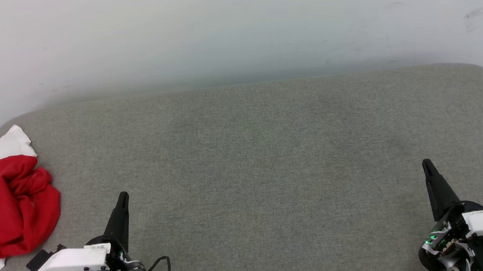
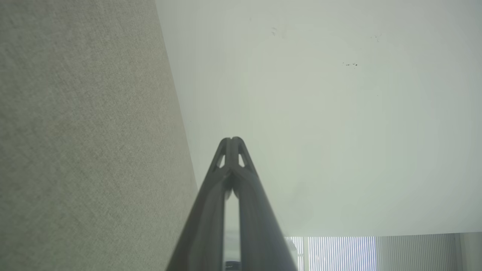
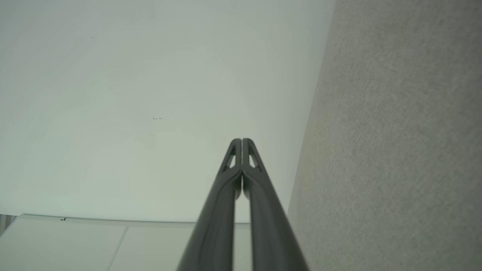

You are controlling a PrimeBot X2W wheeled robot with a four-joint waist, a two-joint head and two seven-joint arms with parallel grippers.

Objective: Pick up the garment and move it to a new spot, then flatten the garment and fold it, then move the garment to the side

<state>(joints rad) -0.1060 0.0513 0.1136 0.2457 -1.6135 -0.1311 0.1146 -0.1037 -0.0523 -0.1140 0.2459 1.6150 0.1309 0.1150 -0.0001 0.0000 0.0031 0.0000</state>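
At the left edge of the grey fabric-covered desk [image 1: 268, 150], the red-and-white garment [image 1: 12, 206] is crumpled in a heap. It is judged soft, light and limp, best pinched at a raised fold. The left hand [image 1: 122, 197] and right hand [image 1: 427, 165] are pressed together, empty.

Grey fabric-covered desk [image 1: 259, 151] with rounded far corners. One thing lies on it: the garment [image 1: 12, 206], red with white parts, crumpled in a heap at the desk's left edge and cut by the frame.
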